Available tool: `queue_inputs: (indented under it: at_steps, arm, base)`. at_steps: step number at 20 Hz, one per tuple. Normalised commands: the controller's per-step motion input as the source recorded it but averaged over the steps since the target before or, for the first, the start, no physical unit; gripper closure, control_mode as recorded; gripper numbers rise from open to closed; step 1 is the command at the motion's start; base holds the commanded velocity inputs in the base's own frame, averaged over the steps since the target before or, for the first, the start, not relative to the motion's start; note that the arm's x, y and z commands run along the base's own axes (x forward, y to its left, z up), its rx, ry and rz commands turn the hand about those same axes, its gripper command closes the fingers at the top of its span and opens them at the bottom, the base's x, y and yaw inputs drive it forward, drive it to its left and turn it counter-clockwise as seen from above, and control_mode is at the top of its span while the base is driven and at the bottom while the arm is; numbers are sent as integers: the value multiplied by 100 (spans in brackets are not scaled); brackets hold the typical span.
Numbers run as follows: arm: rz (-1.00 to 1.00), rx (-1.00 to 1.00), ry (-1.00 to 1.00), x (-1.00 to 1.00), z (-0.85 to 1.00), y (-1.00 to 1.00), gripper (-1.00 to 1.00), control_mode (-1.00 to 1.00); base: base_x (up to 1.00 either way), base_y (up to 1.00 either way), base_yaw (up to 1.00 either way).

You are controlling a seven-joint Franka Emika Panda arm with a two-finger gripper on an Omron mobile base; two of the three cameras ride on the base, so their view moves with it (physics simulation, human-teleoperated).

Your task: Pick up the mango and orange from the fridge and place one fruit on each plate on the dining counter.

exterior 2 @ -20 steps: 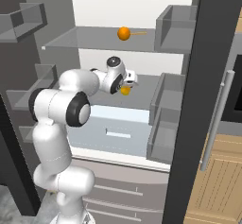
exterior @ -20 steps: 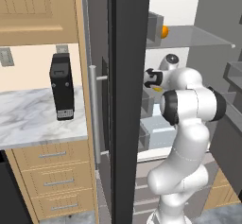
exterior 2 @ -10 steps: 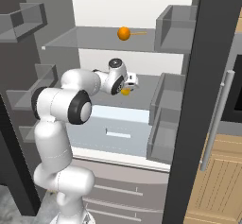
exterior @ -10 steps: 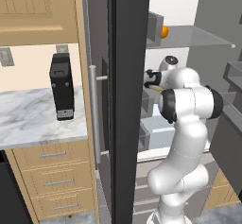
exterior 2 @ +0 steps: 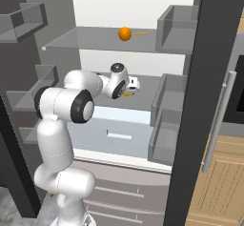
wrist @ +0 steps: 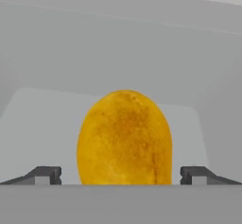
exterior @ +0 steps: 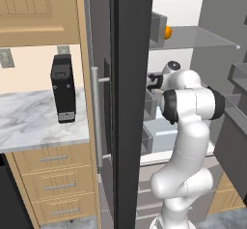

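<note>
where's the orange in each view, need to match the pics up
Left base view: the orange sits near the top, right of centre, on the upper fridge shelf, half hidden by a grey bin.
Right base view: top centre, on that same shelf.
Hand view: I can't find it there; the yellow-orange fruit between the fingertips looks like the mango.
Shared landmark: the upper shelf.

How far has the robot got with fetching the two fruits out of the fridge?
Done: the fridge stands open and the arm has reached inside. In hand: the open gripper frames the mango, one fingertip either side, not yet closed. Left: grip it, carry it to a plate, then fetch the orange on the upper shelf.
</note>
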Motion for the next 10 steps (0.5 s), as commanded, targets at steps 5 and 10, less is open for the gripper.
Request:
queue_inputs:
  at_steps: [5,10]
  arm:
    - [0,0,0,0,0,0,100,-100]
    - [0,0,0,0,0,0,100,-100]
  base:
    - [0,0,0]
    - [0,0,0]
